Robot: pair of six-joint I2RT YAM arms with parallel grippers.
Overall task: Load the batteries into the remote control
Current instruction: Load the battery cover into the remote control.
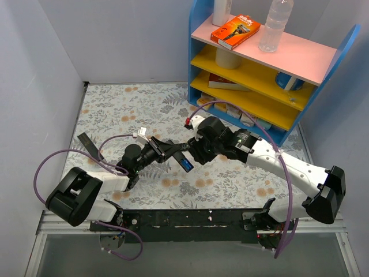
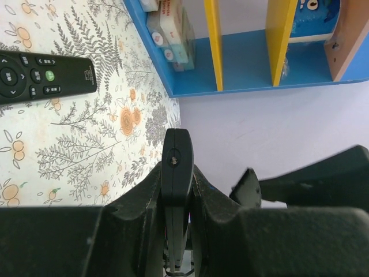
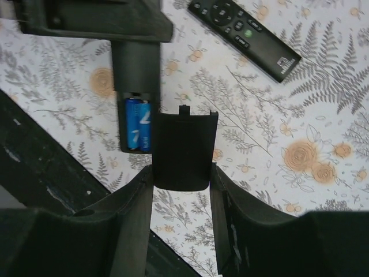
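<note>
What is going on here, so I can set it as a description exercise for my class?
The left gripper is shut on the remote control, holding it with its battery bay open. Two blue batteries sit side by side in the bay. The right gripper grips the battery cover just beside the bay, not yet fitted over it. A second, buttoned remote lies on the table, with neither gripper on it.

The slim black remote control (image 3: 136, 69) hung above the table (image 3: 300, 115), compartment open, two blue batteries (image 3: 138, 124) seated at its 6 o'clock end.
</note>
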